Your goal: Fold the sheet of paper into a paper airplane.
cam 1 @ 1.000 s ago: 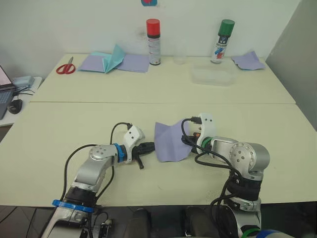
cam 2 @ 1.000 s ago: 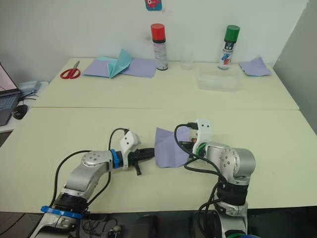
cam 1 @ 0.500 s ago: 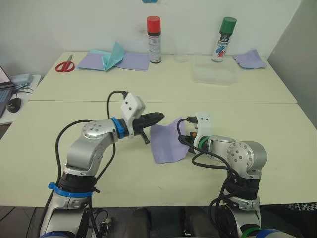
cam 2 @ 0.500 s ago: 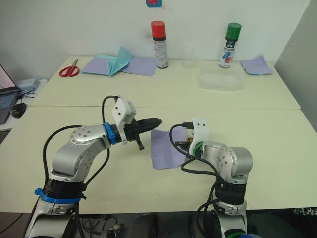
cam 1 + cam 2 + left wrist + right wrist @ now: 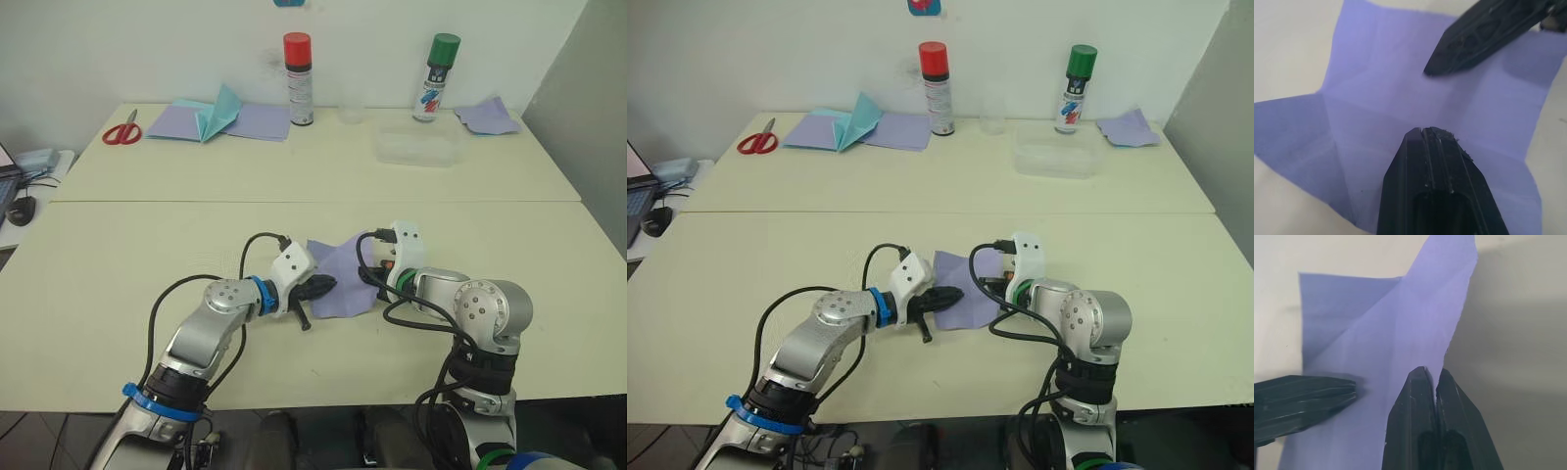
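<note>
L fingers point(image 5: 326, 286) back down on sheet of paper point(image 5: 345, 290)

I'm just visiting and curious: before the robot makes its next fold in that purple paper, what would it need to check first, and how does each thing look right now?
1. Thin pale lavender sheet of paper lies on the cream table within reach of both arms: ok.
2. Right gripper holds the sheet: ok, its black fingers are shut on the sheet's edge.
3. Left gripper pins the sheet: ok, fingers shut, tip over the paper's middle; actual contact cannot tell.
4. Earlier creases present to guide the fold: ok, faint lines cross the sheet in the left wrist view.
5. Sheet flat: not ok, the edge at the right gripper is lifted.
6. Red-capped spray can and clear plastic tray out of the way: ok, far across the table.
</note>
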Controlling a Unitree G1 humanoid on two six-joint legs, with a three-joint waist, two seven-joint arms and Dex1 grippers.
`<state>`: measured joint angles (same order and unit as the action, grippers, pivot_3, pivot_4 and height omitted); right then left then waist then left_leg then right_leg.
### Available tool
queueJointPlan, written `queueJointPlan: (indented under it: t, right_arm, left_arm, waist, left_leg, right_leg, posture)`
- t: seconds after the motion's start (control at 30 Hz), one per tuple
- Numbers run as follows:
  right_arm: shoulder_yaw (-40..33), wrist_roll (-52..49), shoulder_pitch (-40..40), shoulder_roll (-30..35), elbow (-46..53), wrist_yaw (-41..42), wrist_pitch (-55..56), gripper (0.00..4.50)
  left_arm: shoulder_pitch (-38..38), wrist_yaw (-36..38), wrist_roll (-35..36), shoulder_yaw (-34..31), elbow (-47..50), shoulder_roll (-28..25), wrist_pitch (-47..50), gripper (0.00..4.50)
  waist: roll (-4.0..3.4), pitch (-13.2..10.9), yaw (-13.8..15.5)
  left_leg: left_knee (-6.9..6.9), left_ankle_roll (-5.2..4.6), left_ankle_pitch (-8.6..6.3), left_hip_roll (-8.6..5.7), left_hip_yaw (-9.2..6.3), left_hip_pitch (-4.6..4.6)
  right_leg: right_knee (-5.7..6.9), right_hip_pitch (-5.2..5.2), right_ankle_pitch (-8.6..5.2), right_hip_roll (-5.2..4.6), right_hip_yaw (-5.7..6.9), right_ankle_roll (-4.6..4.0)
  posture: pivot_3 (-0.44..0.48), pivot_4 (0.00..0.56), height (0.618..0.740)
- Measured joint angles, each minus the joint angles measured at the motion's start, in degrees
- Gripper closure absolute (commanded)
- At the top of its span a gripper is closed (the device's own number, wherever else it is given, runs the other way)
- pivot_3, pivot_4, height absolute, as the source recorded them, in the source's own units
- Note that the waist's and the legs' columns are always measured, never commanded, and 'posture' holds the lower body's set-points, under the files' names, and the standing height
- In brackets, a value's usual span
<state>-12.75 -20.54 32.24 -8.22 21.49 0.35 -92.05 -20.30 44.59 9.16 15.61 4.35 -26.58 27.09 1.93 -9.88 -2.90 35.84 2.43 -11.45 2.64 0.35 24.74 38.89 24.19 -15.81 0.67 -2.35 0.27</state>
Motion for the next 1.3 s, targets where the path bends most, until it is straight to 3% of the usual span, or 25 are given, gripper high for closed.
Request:
queueJointPlan:
  t: [0.37,0.47,0.77,0.87,1.0,1.1,1.2,1.3]
  right_arm:
    - [-2.14,-3.33,0.0,0.0,-1.53,-3.0,0.0,4.47]
    - [-2.89,-3.84,0.0,0.0,-1.67,-3.17,0.0,3.9]
    - [-5.04,-6.04,0.0,0.08,-1.33,-3.35,0.0,0.74]
    - [-6.08,-7.43,0.17,1.63,0.25,-2.94,0.0,0.74]
    - [-0.72,-9.16,0.76,14.79,4.52,3.09,1.8,0.74]
    - [4.43,-9.53,-0.32,23.64,6.3,11.04,11.08,0.74]
    - [9.62,-9.71,-0.3,28.38,6.72,20.63,23.5,1.29]
    - [15.71,-7.4,-0.11,32.57,6.94,27.33,34.0,2.31]
  left_arm:
    - [-0.78,-0.6,-2.67,1.39,-2.39,0.61,-1.72,4.5]
    - [-0.78,-0.22,-2.71,1.43,-2.91,0.58,-2.56,4.5]
    - [-1.55,0.79,-3.48,1.95,-4.78,0.2,-5.25,4.5]
    - [-1.68,1.07,-3.86,1.99,-5.3,0.19,-6.18,4.5]
    - [-1.98,1.11,-3.93,2.08,-5.83,0.34,-6.6,4.5]
    - [-1.99,1.14,-4.09,2.0,-6.36,0.16,-7.12,4.5]
    - [-2.35,1.07,-4.86,1.98,-7.09,0.02,-7.64,4.5]
    - [-2.42,1.09,-5.06,1.98,-7.5,0.04,-7.83,4.5]
  waist:
    - [-0.01,0.09,0.03]
    - [-0.01,0.1,0.04]
    - [-0.03,0.12,0.06]
    - [-0.03,0.12,0.05]
    - [-0.03,0.13,0.23]
    - [-0.03,0.13,0.13]
    - [-0.06,0.09,0.02]
    - [-0.06,0.09,0.0]
  left_leg:
    - [0.12,-0.01,0.01,0.02,0.0,-0.11]
    - [0.12,-0.01,0.01,0.02,-0.02,-0.11]
    - [0.13,-0.02,0.02,0.01,-0.02,-0.12]
    - [0.14,-0.02,0.02,0.01,-0.01,-0.12]
    - [0.16,-0.03,0.02,-0.01,0.05,-0.15]
    - [0.14,-0.03,0.02,-0.07,0.14,-0.3]
    - [0.1,-0.03,0.02,0.0,0.05,-0.71]
    - [0.06,-0.03,0.02,0.03,-0.01,-0.96]
  right_leg:
    - [0.05,-0.14,0.03,-0.01,-0.01,0.04]
    - [0.06,-0.14,0.03,-0.01,0.0,0.04]
    - [0.06,-0.15,0.03,-0.01,0.0,0.05]
    - [0.06,-0.16,0.04,-0.01,-0.02,0.07]
    - [0.03,-0.19,0.05,-0.05,-0.01,0.08]
    - [0.03,-0.27,0.05,0.0,-0.01,0.08]
    - [0.01,-0.62,0.02,0.12,-0.02,0.05]
    - [-0.02,-0.86,-0.03,0.12,0.01,-0.03]
  posture:
    - [0.0,0.15,0.74]
    - [0.0,0.15,0.74]
    - [0.0,0.15,0.74]
    - [0.0,0.15,0.74]
    - [0.0,0.15,0.74]
    - [0.0,0.15,0.74]
    - [0.0,0.15,0.74]
    - [0.0,0.15,0.74]
